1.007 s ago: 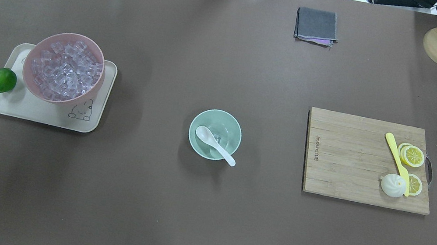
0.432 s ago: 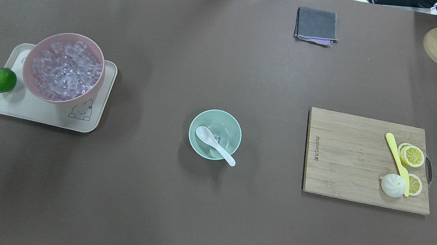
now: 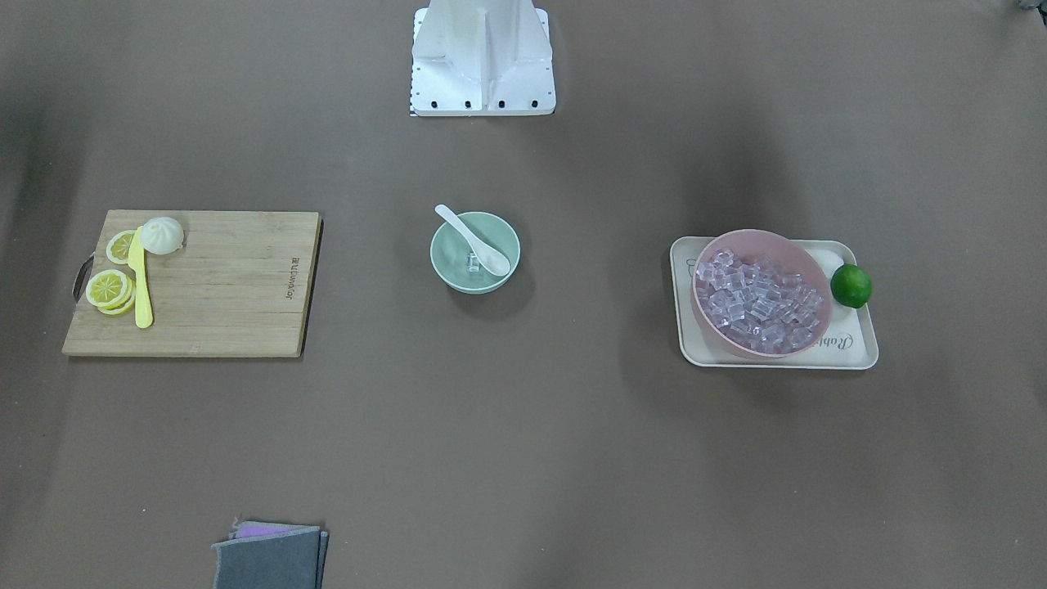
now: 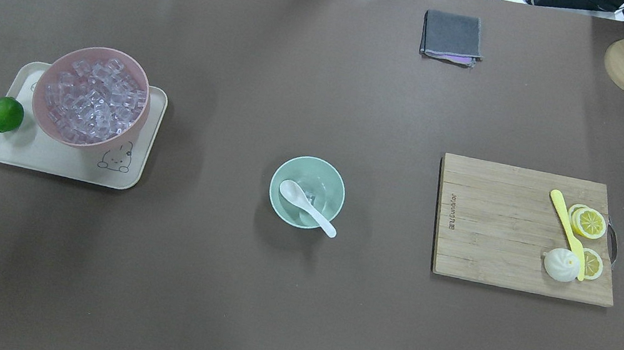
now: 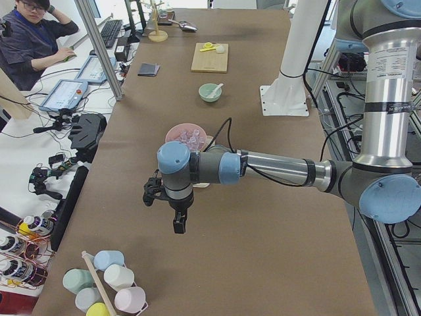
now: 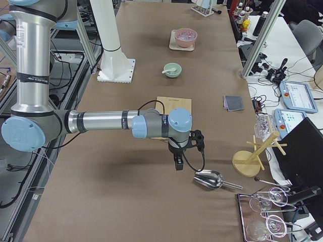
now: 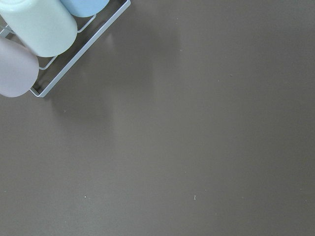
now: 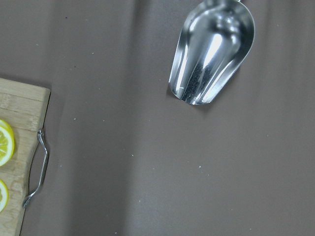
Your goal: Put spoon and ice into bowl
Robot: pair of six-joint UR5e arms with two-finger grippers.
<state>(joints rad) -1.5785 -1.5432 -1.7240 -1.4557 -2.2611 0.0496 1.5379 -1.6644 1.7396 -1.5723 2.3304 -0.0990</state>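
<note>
Overhead exterior, working outward: the spoon (image 4: 306, 207) lies in the bowl (image 4: 326, 171), scoop inside and handle jutting over the near rim, with one cube of ice (image 4: 313, 197) beside the scoop, so the task looks done. Far off at either end of the table (image 4: 289, 310), the left gripper (image 5: 178, 225) and right gripper (image 6: 177, 165) hang well apart from the bowl; whether they are spread or pressed together I cannot tell. My worry: an arm sweeping back across the middle could clip that overhanging handle and flip the spoon out.
</note>
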